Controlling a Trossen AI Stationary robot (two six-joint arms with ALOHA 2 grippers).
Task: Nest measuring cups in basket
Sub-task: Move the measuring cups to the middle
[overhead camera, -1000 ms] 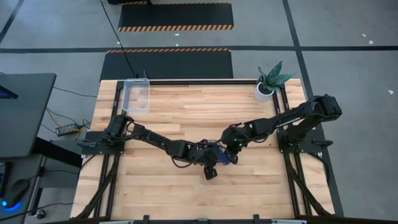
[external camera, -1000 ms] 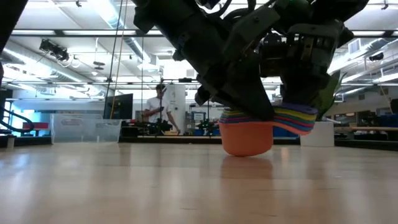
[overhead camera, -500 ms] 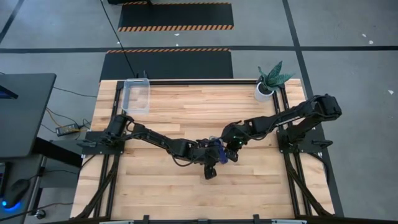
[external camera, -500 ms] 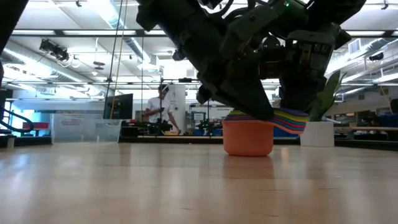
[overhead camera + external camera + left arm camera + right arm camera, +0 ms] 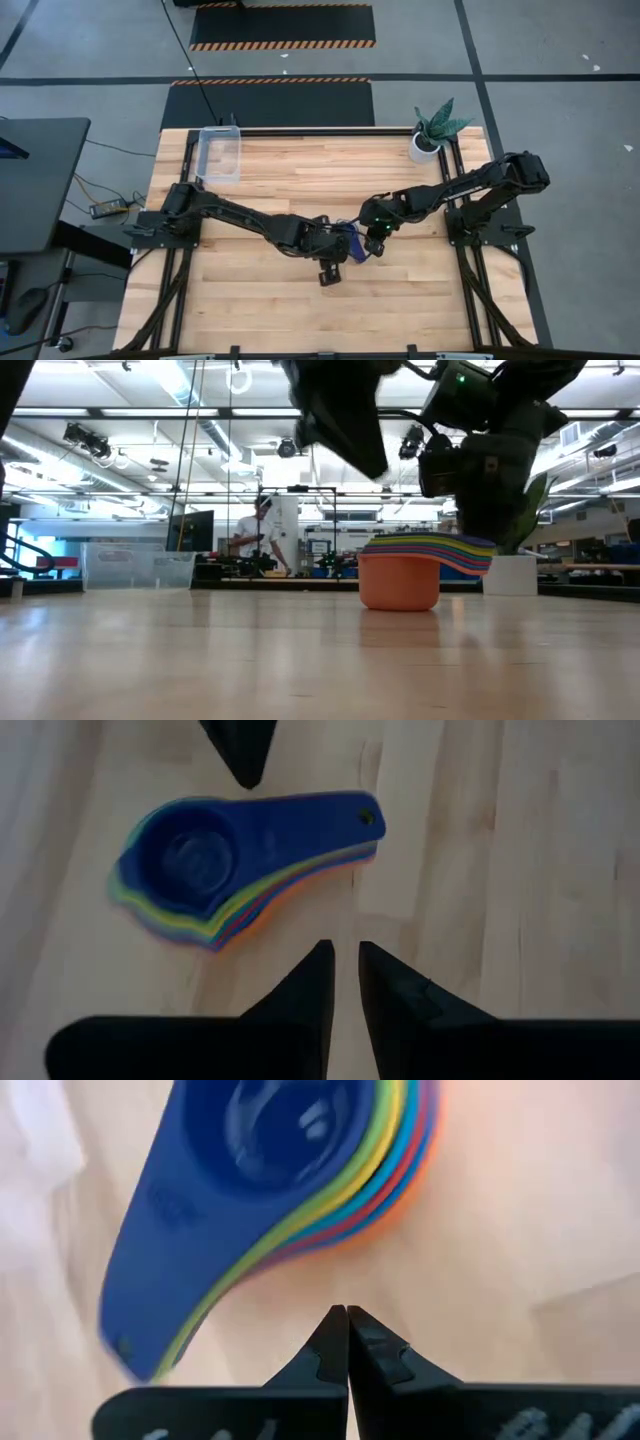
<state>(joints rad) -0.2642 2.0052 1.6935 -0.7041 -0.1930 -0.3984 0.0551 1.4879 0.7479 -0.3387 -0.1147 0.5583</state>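
Note:
The measuring cups (image 5: 230,855) stand nested in one stack at the table's middle (image 5: 351,244). A dark blue cup is on top and an orange one (image 5: 398,582) sits on the wood at the bottom. Their handles (image 5: 468,553) fan out to one side. My left gripper (image 5: 346,960) hovers above the stack (image 5: 372,460), narrowly open, touching nothing. My right gripper (image 5: 347,1315) is shut, its tip close beside the stack's rim (image 5: 371,238) but apart from it. The clear basket (image 5: 220,153) sits at the far left corner.
A white pot with a green plant (image 5: 432,135) stands at the far right corner. The basket (image 5: 140,568) is well away from the stack, with bare wood (image 5: 290,180) between them. A person stands in the room beyond the table (image 5: 255,530).
The stack stood tilted on the table under my left gripper. It tipped back and now stands level on its orange cup. My left gripper let go and rose clear above it, drawing slightly toward the table's left.

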